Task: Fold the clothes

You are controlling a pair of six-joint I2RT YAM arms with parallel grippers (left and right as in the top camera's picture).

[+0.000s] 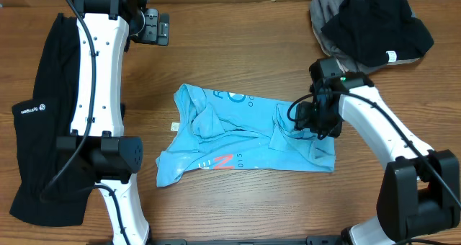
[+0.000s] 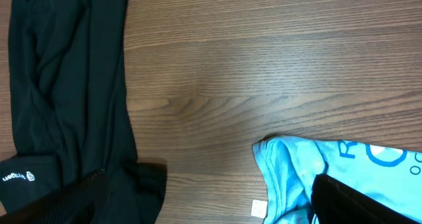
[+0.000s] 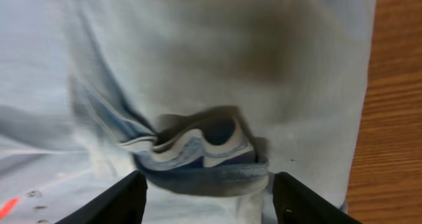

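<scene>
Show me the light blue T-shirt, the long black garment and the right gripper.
light blue T-shirt [image 1: 238, 140], overhead, its middle.
long black garment [image 1: 36, 130], overhead, below its logo.
right gripper [image 3: 210, 197], right wrist, between its fingertips.

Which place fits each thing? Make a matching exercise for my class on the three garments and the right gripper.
Things:
1. light blue T-shirt
2. long black garment
3. black and grey pile
4. right gripper

Places (overhead view):
A. far right corner
B. along the left edge
C. centre
D. open over the T-shirt's bunched fold

Pairs: 1-C, 2-B, 3-A, 4-D
</scene>
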